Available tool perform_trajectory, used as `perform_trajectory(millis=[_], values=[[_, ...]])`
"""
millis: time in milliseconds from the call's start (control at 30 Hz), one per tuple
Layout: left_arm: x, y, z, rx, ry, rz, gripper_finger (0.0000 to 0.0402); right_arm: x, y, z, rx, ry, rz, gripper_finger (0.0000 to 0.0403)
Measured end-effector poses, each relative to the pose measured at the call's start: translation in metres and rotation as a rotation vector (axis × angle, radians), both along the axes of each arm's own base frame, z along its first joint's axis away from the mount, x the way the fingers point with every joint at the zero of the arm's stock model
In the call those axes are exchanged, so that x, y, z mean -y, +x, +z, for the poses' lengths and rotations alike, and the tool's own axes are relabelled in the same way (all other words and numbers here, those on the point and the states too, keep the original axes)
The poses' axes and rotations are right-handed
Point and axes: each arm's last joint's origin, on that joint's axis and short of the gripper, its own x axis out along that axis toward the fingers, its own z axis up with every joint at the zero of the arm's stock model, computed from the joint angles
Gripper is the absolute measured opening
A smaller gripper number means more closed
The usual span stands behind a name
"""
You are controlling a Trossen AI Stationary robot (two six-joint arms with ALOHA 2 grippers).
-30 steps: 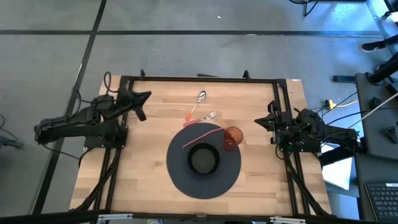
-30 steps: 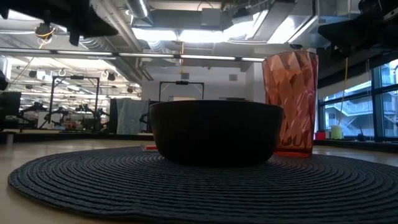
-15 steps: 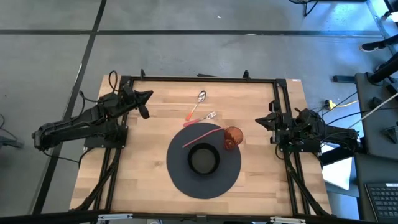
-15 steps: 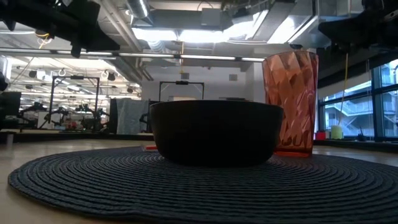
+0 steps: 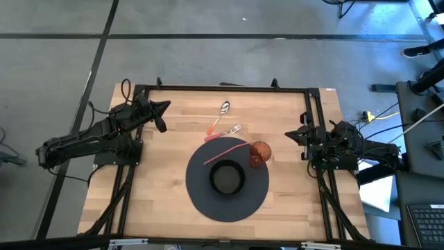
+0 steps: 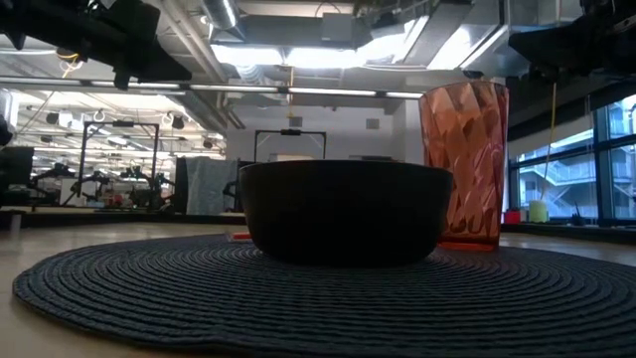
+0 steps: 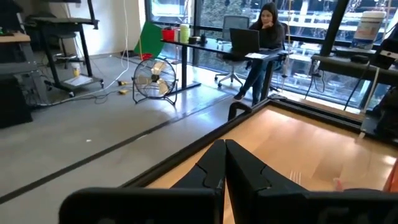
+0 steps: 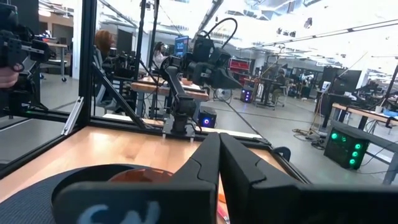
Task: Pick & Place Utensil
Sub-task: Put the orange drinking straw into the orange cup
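On a wooden table (image 5: 166,180) in a workshop, a spoon (image 5: 220,114) and fork (image 5: 231,130) lie with their handle ends close together just beyond the mat (image 5: 198,198). My left gripper (image 5: 163,105) hovers clenched and empty well apart from them; the right gripper (image 5: 290,135) waits clenched at its edge. I judge that grabbing one utensil could drag the other, or nudge the cup (image 5: 259,153).

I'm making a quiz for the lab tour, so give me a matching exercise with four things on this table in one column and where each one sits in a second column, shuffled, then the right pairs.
Things:
1. black bowl
2. orange tumbler
3. spoon
4. left gripper

Places:
A. on bare wood beyond the round mat
B. middle of the mat
C. raised over the table's left side, shut
D. on the mat's edge towards the right arm

Pairs: 1-B, 2-D, 3-A, 4-C
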Motion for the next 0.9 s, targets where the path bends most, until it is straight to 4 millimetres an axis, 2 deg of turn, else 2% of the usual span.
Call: perform_trajectory(millis=[400,667,900], values=[[0.000,0.000,0.000,-0.001,0.004,0.000,0.0004,0.000,0.000,0.000,0.000,0.003,0.001,0.0012],[0.000,0.000,0.010,0.098,0.038,0.000,0.0004,0.000,0.000,0.000,0.000,0.014,0.003,0.0012],[0.000,0.000,0.010,0.101,0.035,0.000,0.0004,0.000,0.000,0.000,0.001,0.019,0.004,0.0012]])
